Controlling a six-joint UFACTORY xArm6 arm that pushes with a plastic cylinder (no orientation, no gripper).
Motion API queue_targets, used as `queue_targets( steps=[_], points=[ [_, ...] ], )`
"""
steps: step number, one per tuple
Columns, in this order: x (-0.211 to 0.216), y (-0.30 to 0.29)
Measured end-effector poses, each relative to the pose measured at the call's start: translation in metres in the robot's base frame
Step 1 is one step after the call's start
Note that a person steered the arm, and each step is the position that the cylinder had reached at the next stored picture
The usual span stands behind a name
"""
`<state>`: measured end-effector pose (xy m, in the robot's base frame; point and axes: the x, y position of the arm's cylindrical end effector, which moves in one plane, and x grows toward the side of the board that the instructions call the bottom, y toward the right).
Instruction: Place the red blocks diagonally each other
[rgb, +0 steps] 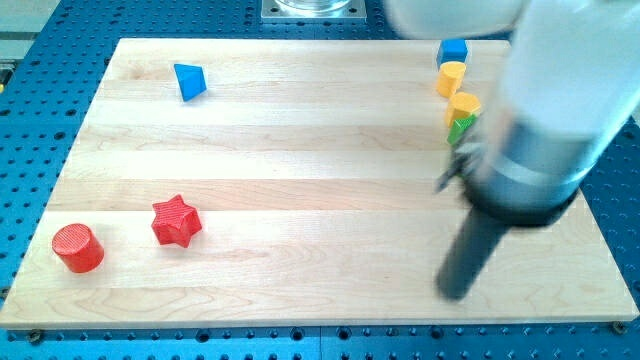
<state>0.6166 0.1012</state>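
Observation:
A red star block lies on the wooden board at the lower left. A red cylinder block stands just to its left and slightly lower, near the board's left corner. My tip rests on the board at the lower right, far from both red blocks. The arm above it is blurred and covers the upper right of the view.
A blue triangular block sits at the upper left. At the upper right a blue cube, two yellow blocks and a green block stand in a column, partly hidden by the arm.

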Motion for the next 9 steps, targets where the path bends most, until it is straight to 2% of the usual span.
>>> queue_targets(
  steps=[1, 3, 4, 5, 6, 8, 9],
  points=[
    [0.002, -0.055],
    [0.001, -0.329],
    [-0.027, -0.378],
    [-0.061, -0.370],
    [-0.077, -0.311],
    [-0.109, -0.155],
    [-0.126, -0.131]
  ],
)
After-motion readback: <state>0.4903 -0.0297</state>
